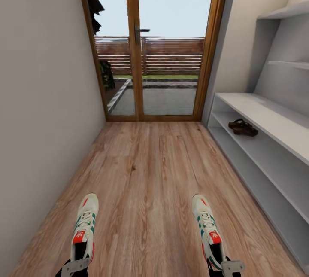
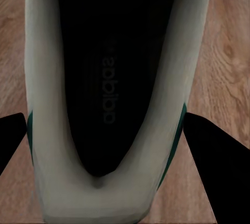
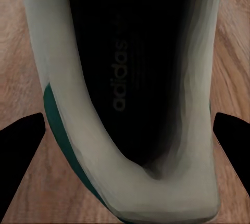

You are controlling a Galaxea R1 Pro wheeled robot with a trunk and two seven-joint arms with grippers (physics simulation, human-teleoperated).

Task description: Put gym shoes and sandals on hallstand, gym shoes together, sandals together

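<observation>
Gym shoes ride one in each gripper: the left shoe (image 1: 84, 225) clamped at the heel by the left gripper (image 1: 75, 266), the right shoe (image 1: 208, 230) by the right gripper (image 1: 231, 267), both above the corridor floor (image 1: 146, 174). Best to turn toward the hallstand (image 1: 262, 116) and set them side by side, clear of the sandals (image 1: 243, 127) already shelved; the glass door (image 1: 150, 45) ahead leaves the way open.

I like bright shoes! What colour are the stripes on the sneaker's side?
Teal green, on the white right gym shoe. The head view shows it best.
</observation>
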